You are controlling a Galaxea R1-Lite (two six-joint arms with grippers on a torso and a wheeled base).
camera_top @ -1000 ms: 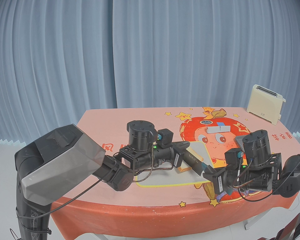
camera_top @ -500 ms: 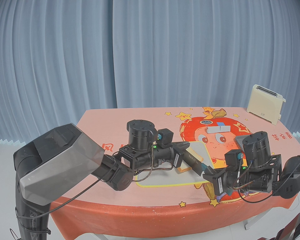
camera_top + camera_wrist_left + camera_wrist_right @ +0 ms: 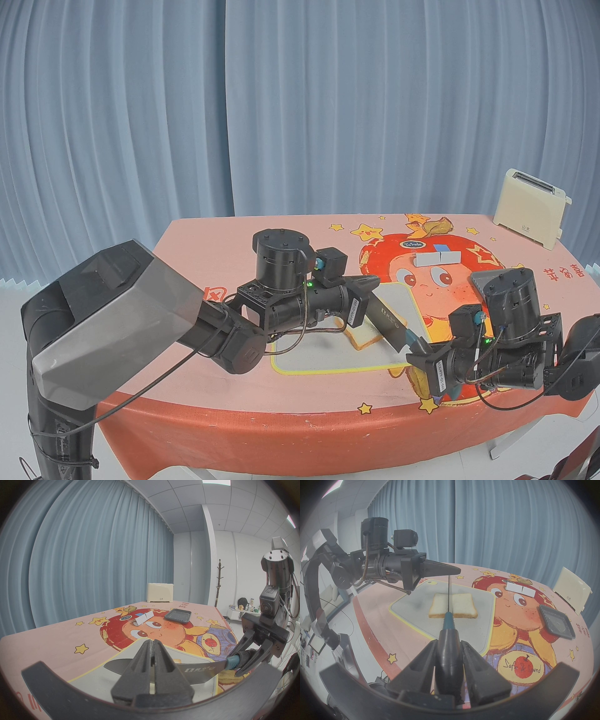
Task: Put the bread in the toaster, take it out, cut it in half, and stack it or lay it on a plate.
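While the left hand (image 3: 153, 644) crowds the knife (image 3: 193, 670), toaster (image 3: 530, 208) stands apart

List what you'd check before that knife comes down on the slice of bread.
1. Grip on the broad steel knife: ok. The right gripper is shut on its handle.
2. Blade lined up: ok. In the right wrist view it crosses the middle of the square white bread slice.
3. Slice lying flat on the pale grey cutting board with a yellow edge: ok.
4. Blade clear of the left gripper: cannot tell. The gripper is shut and hangs right beside the blade's far end.
5. Room on the dark grey square plate for the halves: ok. It is bare.
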